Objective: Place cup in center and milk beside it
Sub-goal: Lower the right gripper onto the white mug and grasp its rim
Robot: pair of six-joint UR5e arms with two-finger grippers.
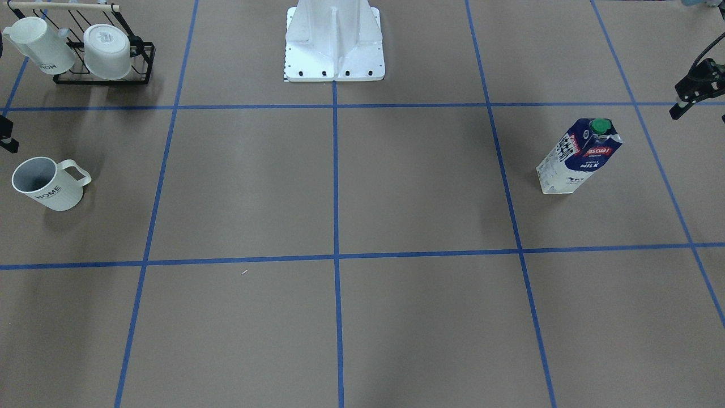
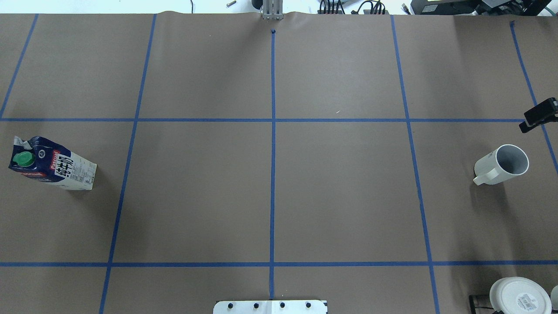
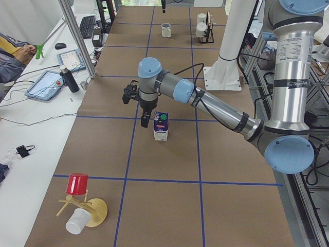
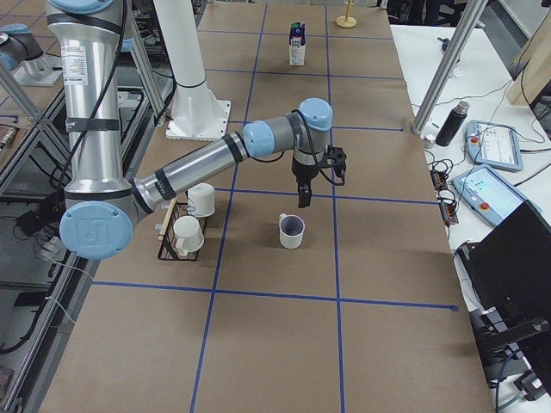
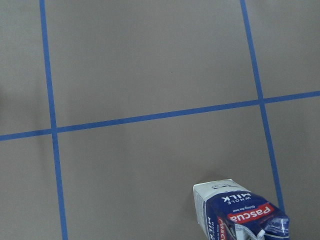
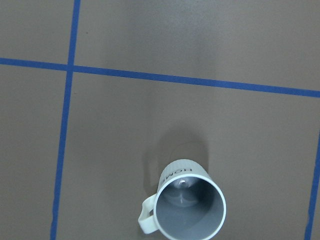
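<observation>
The cup (image 1: pixel 48 184), a white mug with "HOME" lettering, stands upright at the robot's right end of the table (image 2: pixel 501 165) and shows from above in the right wrist view (image 6: pixel 187 205). My right gripper (image 2: pixel 540 114) hangs above the table just beyond it, fingers spread, holding nothing (image 4: pixel 320 179). The milk (image 1: pixel 578 161), a blue and white carton with a green cap, stands upright at the robot's left end (image 2: pixel 52 165). My left gripper (image 1: pixel 699 85) hovers beside it, fingers spread and empty (image 3: pixel 136 108). The carton's top shows in the left wrist view (image 5: pixel 240 212).
A black wire rack (image 1: pixel 105 68) with two tipped white mugs stands near the robot, on the cup's side. The robot's white base (image 1: pixel 334 45) stands at the table's middle edge. Blue tape lines (image 2: pixel 272 192) grid the brown table. A wooden stand with a red cup (image 3: pixel 82 203) sits beyond the milk.
</observation>
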